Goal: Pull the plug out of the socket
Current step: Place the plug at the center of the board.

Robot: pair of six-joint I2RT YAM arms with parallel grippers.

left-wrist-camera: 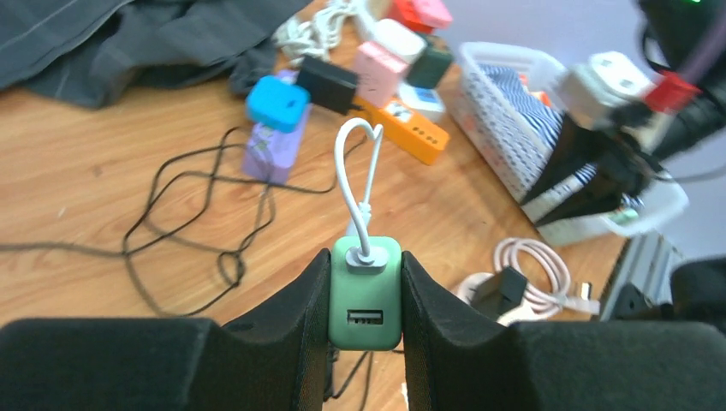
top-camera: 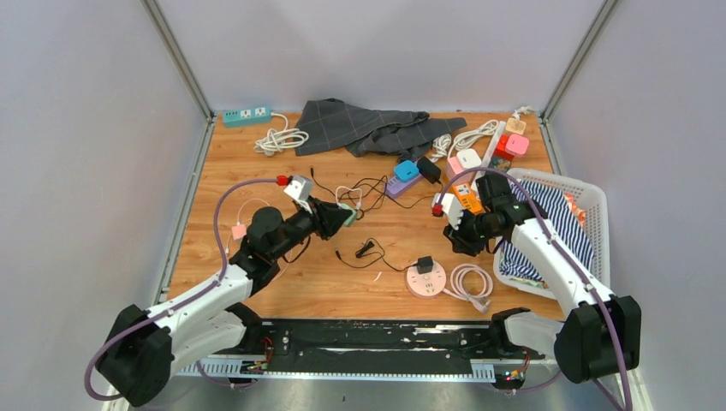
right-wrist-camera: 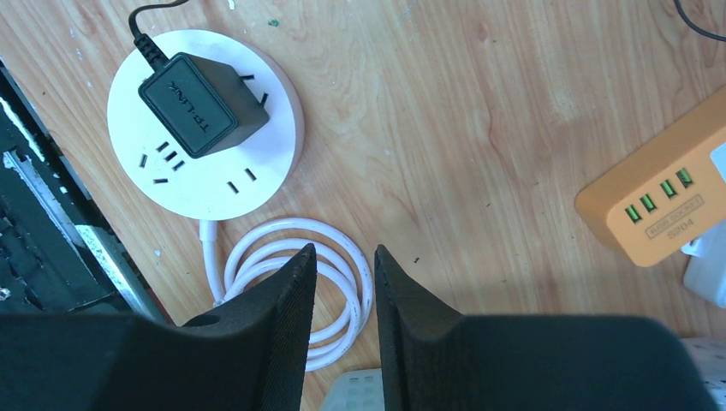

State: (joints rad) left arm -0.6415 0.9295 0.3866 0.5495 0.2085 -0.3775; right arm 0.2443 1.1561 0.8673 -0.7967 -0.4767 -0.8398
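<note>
Green USB charger (left-wrist-camera: pixel 365 300) with white cable (left-wrist-camera: pixel 360 227) between left fingers (left-wrist-camera: pixel 291 330)

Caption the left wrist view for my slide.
Left claw grips a green USB charger with a white cable plugged into it.

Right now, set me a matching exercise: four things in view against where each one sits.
Things: 1 green charger; 2 black adapter; 3 striped cloth; 4 blue plug.
Places: A in the white basket; B plugged into the round white socket; C gripped by the left gripper; D on the purple strip.
Pairs: 1-C, 2-B, 3-A, 4-D.
</note>
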